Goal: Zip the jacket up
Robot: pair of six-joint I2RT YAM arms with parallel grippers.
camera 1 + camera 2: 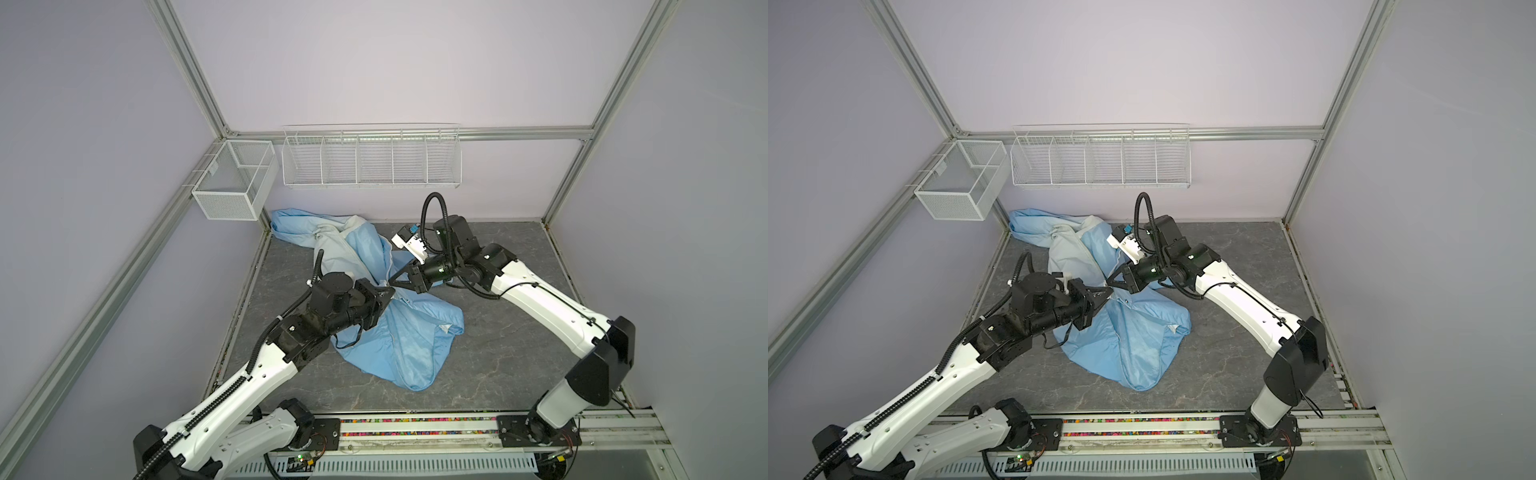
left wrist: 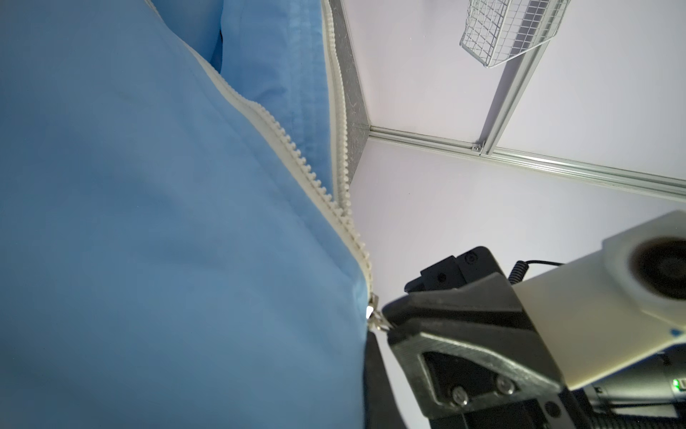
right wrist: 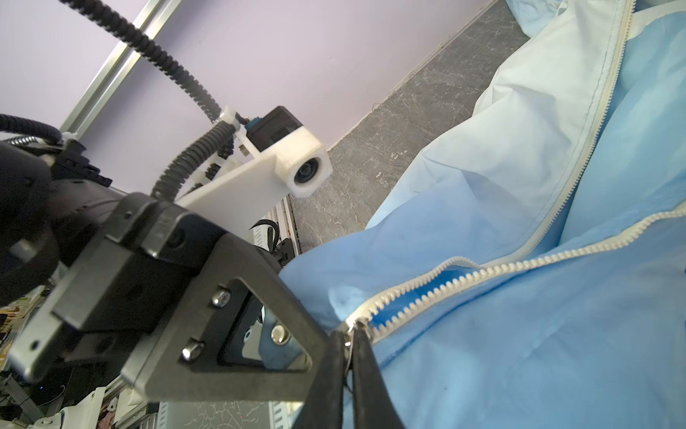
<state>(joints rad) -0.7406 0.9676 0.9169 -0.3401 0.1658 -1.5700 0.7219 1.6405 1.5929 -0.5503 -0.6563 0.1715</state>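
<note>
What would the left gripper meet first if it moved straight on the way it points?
Most likely the right gripper, whose jaws pinch the small metal zipper pull of the light-blue fabric jacket, just ahead of the left gripper; depth is hard to judge.

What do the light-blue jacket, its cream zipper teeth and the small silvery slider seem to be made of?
The light-blue jacket: thin woven cloth, probably synthetic, matte with a faint sheen; it crumples into soft folds. The cream zipper teeth: likely moulded plastic, since they look chunky, uniform and dull. The small silvery slider: apparently metal, given its bright glint.
</note>
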